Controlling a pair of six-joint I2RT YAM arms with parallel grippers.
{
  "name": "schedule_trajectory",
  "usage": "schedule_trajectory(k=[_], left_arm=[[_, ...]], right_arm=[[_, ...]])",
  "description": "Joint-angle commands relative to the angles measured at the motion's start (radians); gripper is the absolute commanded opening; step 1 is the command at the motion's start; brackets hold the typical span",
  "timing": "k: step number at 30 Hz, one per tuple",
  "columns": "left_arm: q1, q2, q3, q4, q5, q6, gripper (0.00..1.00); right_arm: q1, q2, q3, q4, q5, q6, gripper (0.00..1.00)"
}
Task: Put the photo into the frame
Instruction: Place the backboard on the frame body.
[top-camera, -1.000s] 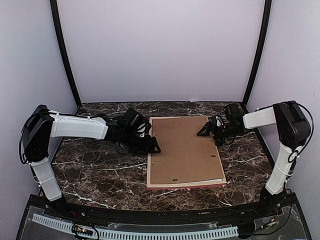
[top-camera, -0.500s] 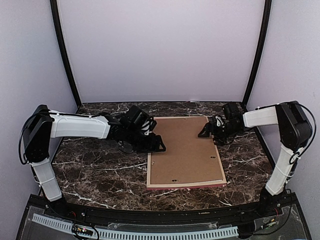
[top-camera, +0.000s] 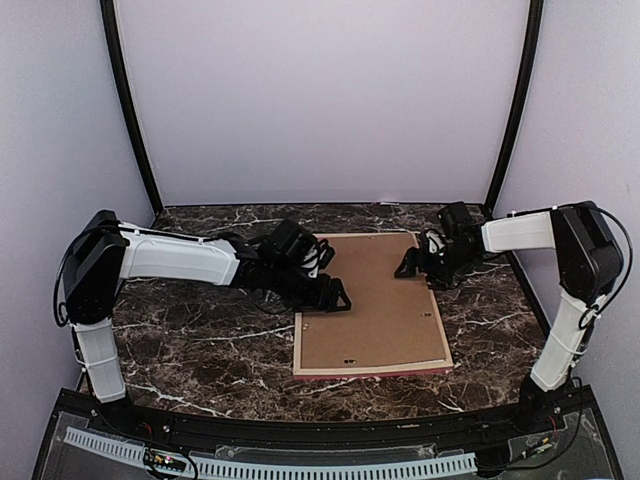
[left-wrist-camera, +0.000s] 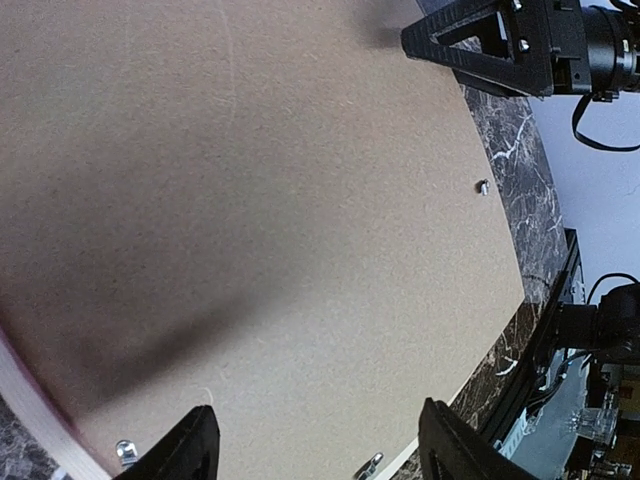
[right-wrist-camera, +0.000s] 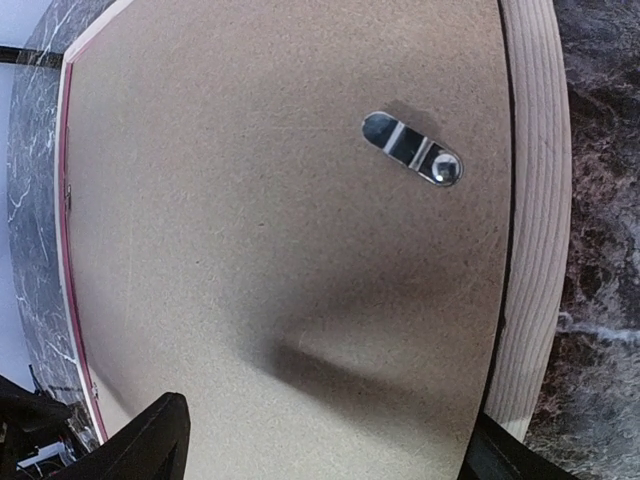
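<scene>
The frame (top-camera: 372, 372) lies face down on the marble table, its pink face showing only along the near and left edges. The plain brown backing board (top-camera: 372, 300) covers its back. The photo is hidden. My left gripper (top-camera: 335, 297) is open and empty, low over the board's left part; the left wrist view shows its jaws spread (left-wrist-camera: 320, 445) over bare board (left-wrist-camera: 250, 200). My right gripper (top-camera: 408, 265) is open and empty over the board's far right corner; the right wrist view shows it (right-wrist-camera: 330, 450) above the board (right-wrist-camera: 280, 200), beside the pale wood side (right-wrist-camera: 535, 200).
A metal turn clip (right-wrist-camera: 412, 148) lies on the board near the frame's right side. More small clips (left-wrist-camera: 125, 452) show along the board's edges. The marble table (top-camera: 200, 345) is walled by pale panels and two black posts (top-camera: 130, 110).
My left gripper has moved right, from beside the frame's left edge to over the backing board. My right gripper has stayed at the far right corner.
</scene>
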Motion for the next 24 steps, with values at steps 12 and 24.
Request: schedule_trajectory(k=[12,24], left_arm=[[-0.035,0.096,0.037,0.062,0.03,-0.009,0.7],[-0.034,0.102,-0.022,0.045,0.014,-0.034,0.7]], right_arm=[[0.006,-0.021,0.047,-0.108,0.085,-0.055,0.86],[0.005,-0.009,0.076,-0.149,0.104,-0.074,0.87]])
